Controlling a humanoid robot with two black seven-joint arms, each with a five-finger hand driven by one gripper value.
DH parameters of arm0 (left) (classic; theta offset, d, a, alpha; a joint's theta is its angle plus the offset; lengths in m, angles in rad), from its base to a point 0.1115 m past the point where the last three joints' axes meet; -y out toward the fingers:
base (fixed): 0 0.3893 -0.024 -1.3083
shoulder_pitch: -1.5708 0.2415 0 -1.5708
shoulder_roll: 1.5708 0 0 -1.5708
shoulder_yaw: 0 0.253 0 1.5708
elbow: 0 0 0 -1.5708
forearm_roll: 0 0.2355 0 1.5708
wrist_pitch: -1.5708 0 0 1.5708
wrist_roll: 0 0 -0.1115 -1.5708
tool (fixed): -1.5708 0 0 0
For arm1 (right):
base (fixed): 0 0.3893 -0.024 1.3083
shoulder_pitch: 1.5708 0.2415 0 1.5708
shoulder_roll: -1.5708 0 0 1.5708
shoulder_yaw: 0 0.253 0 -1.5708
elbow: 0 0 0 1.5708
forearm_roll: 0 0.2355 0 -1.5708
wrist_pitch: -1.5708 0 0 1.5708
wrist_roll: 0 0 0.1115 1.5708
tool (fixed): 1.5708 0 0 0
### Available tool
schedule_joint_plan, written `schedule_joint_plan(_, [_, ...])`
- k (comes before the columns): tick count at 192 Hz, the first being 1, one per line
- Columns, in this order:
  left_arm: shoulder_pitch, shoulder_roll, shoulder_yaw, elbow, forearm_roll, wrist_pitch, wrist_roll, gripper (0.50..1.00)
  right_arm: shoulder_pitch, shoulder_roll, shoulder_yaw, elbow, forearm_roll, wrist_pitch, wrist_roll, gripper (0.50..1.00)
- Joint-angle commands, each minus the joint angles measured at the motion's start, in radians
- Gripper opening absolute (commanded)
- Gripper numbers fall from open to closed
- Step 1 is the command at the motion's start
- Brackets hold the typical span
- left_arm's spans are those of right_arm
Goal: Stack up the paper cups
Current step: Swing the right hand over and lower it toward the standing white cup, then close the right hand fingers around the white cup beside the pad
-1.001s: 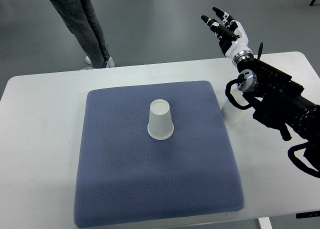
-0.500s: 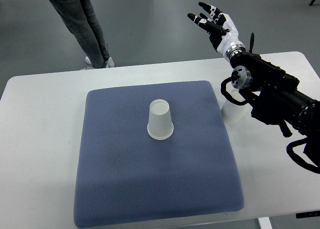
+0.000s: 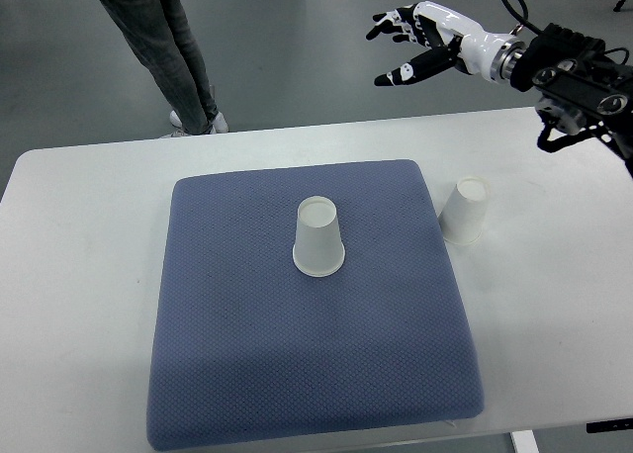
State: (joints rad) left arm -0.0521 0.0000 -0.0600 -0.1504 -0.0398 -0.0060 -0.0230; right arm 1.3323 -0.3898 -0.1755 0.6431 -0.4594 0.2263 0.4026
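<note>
Paper cups [image 3: 318, 237] sit untouched; the right hand [image 3: 420, 40] hovers with fingers spread, empty

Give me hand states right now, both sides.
Left hand: not in view.
Right hand: open, fingers spread, holding nothing, raised beyond the table's far edge.

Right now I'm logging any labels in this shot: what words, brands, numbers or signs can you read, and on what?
None can be read.
Cup on the pad: plain white.
Cup on the table: plain white.
Blue pad: no print.
Right hand: no legible marking.
</note>
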Motion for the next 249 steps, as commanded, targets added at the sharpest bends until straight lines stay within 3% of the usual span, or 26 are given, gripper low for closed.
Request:
schedule_joint_plan(1, [0.000, 0.000, 0.000, 0.000, 0.000, 0.000, 0.000, 1.000, 0.034, -0.066, -0.075, 0.046, -0.183, 0.015, -0.001, 0.948])
schedule_joint_plan(48, [0.000, 0.000, 0.000, 0.000, 0.000, 0.000, 0.000, 1.000, 0.062, -0.204, -0.101, 0.145, -0.553, 0.117, -0.004, 0.948])
schedule_joint_plan(91, [0.000, 0.000, 0.000, 0.000, 0.000, 0.000, 0.000, 1.000, 0.105, -0.248, -0.101, 0.286, -0.720, 0.140, -0.004, 0.948])
schedule_joint_plan(127, [0.000, 0.000, 0.000, 0.000, 0.000, 0.000, 0.000, 1.000, 0.093, -0.224, -0.101, 0.302, -0.723, 0.117, -0.005, 0.946])
schedule_joint_plan(152, [0.000, 0.000, 0.000, 0.000, 0.000, 0.000, 0.000, 1.000, 0.053, -0.207, -0.107, 0.302, -0.745, 0.057, -0.005, 0.946])
schedule_joint_plan(249, [0.000, 0.000, 0.000, 0.000, 0.000, 0.000, 0.000, 1.000, -0.050, -0.178, -0.110, 0.236, -0.771, -0.053, -0.016, 0.946])
